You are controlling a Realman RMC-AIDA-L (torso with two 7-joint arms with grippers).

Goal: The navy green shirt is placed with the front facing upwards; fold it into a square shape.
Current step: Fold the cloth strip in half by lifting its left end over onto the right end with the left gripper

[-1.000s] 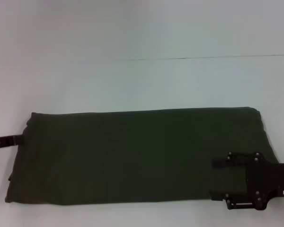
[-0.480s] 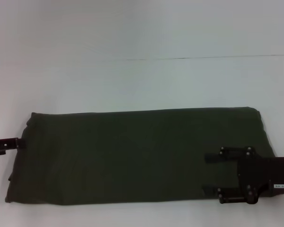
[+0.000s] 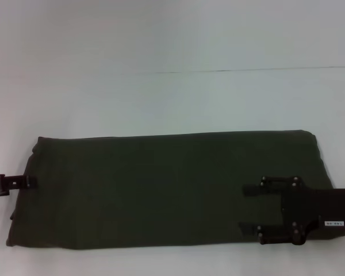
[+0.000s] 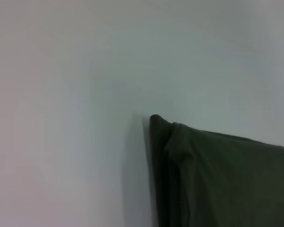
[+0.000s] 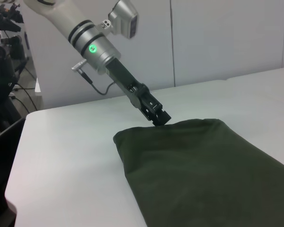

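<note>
Already our dark olive-green cotton shirt (image 3: 167, 190) lay as a long band along the counter's (image 3: 172, 98) near edge; right pincer (image 3: 250, 208) spread above it, left pincer (image 3: 30, 182) unreadable at its end. Next: fold crosswise.

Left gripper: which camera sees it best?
The right wrist view: the left gripper and its arm show whole, tip at the navy green shirt. The head view shows only its tip at the shirt's left end. The left wrist view shows none.

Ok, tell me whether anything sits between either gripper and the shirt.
Nothing visible does. The left gripper is already at the left end of the navy green shirt, and the right gripper is over its right part. Only bare white table surrounds the shirt.
</note>
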